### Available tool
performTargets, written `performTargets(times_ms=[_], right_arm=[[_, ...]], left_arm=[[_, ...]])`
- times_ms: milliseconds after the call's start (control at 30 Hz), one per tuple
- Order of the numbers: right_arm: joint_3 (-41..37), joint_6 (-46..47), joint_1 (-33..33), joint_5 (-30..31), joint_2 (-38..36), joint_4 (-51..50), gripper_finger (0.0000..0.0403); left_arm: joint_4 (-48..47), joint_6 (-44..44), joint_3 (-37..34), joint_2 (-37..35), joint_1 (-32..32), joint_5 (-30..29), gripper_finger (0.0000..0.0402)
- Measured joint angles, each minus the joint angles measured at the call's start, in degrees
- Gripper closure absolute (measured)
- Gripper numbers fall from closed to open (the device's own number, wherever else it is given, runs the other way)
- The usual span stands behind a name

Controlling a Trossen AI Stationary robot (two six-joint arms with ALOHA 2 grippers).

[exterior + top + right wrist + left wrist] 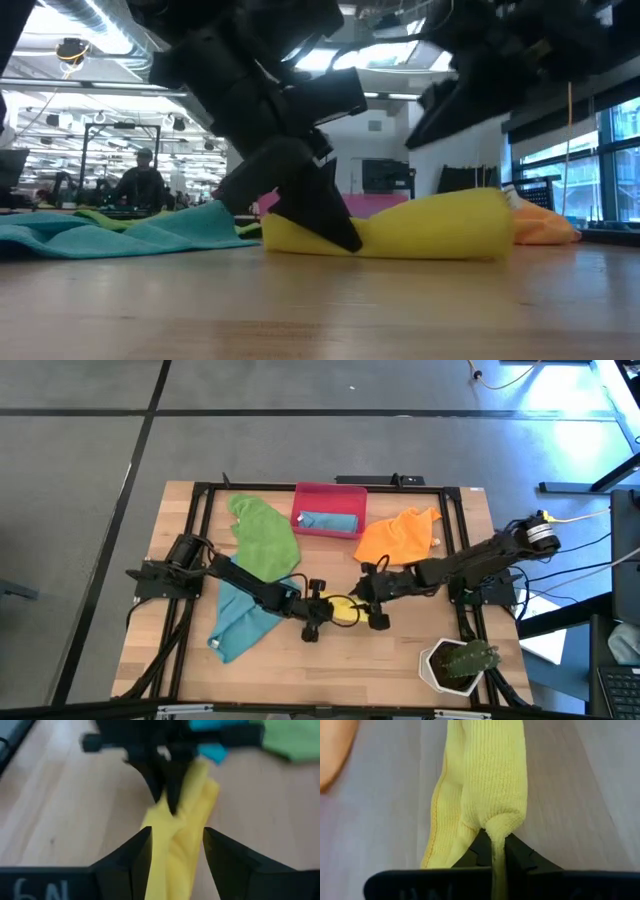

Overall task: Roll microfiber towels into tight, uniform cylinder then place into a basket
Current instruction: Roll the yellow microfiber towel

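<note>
Currently the left gripper is clamping shut on one end of the soft yellow microfiber towel roll, lying mid-table; the right gripper is in the air above the other end, fingers apart; limp fabric probably needs end grips.

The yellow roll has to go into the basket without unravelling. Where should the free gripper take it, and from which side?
Probably at mid-length of the yellow towel, from above, fingers straddling its width. It lies flat as a long roll, and the left gripper already pinches one end.
</note>
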Motion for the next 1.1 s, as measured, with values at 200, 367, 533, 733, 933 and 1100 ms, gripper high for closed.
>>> performTargets(times_ms=[200,367,533,733,933,1100], right_arm=[[0.1,-5.5,6.4,5.6,2.6,4.4,0.0225],[0.1,-8.5,10.5,12.5,7.2,4.8,0.0225],[0.1,-11.0,12.0,20.5,12.1,4.9,0.0225],[0.1,-12.9,12.0,22.5,17.4,5.1,0.0225],[0.3,-12.0,12.1,25.2,19.4,5.0,0.0225],[0.4,-11.1,11.9,25.2,19.3,4.1,0.023]], left_arm=[[-0.1,-5.5,0.0,-0.4,2.6,5.9,0.0397],[0.2,-11.2,0.1,-0.5,4.9,12.7,0.0397],[0.3,-13.7,0.1,-0.4,6.4,17.5,0.0397],[0.3,-15.8,0.1,-0.4,7.7,20.9,0.0397],[0.3,-16.1,0.1,-0.4,8.1,21.7,0.0397],[0.3,-12.6,0.1,-0.4,8.1,21.3,0.0377]])
